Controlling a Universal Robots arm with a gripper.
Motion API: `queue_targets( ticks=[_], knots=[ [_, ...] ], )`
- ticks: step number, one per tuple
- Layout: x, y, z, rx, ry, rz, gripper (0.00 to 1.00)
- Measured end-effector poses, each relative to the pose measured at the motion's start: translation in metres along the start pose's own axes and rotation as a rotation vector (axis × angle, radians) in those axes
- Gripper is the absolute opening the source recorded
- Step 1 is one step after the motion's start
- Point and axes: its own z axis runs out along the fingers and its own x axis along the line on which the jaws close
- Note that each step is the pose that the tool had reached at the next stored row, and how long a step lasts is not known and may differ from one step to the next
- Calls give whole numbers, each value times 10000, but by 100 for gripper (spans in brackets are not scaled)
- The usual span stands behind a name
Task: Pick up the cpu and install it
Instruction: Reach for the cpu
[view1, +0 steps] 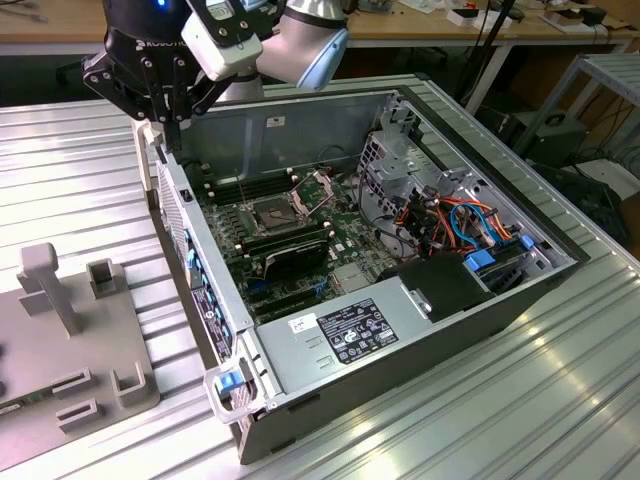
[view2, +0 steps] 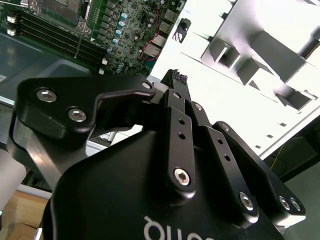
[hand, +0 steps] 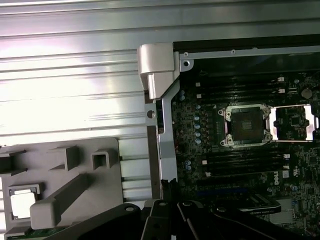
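The cpu (hand: 22, 204) is a small silver square lying in a pocket of the grey fixture (hand: 75, 175) on the ribbed table, beside the computer case. My gripper (view1: 167, 138) hangs above the case's side wall, between the fixture and the motherboard (view1: 300, 240). Its black fingers (view2: 172, 107) taper to a closed tip, shut with nothing between them, and the gripper (hand: 170, 187) sits well apart from the cpu. On the board the dark square socket (hand: 245, 124) stands open, its hinged metal plate (hand: 295, 122) folded back beside it.
The open case (view1: 420, 330) lies on its side with the power supply (view1: 360, 330) at the front, and cables and a drive cage (view1: 450, 220) on the exterior view's right. Long black memory slots (view1: 285, 245) flank the socket. The fixture (view1: 70, 330) has upright posts.
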Motion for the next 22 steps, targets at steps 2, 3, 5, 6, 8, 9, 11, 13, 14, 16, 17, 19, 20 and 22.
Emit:
queue_targets(
  ticks=[2, 3, 5, 6, 8, 9, 11, 13, 14, 16, 17, 19, 20, 22],
  knots=[
    [3, 0, 0, 0, 0, 1, 11],
    [8, 0, 0, 0, 0, 3, 11],
    [23, -2, -1, 1, 1, 0, 11],
    [46, -4, -1, 0, 0, 0, 11],
    [82, -6, -2, 0, 0, 0, 11],
    [93, -7, -3, 0, 0, 0, 11],
    [96, -7, -2, 0, -1, -1, 11],
    [103, -8, -3, 0, 0, 0, 11],
    [103, -8, -3, 0, 0, 0, 11],
    [107, -8, -3, 1, 0, 1, 11],
    [111, -8, -3, 1, 0, 2, 11],
    [118, -9, -3, 0, 0, -1, 11],
    [119, -9, -3, 0, 0, -2, 11],
    [132, -10, -4, 1, 0, 0, 11]
  ],
)
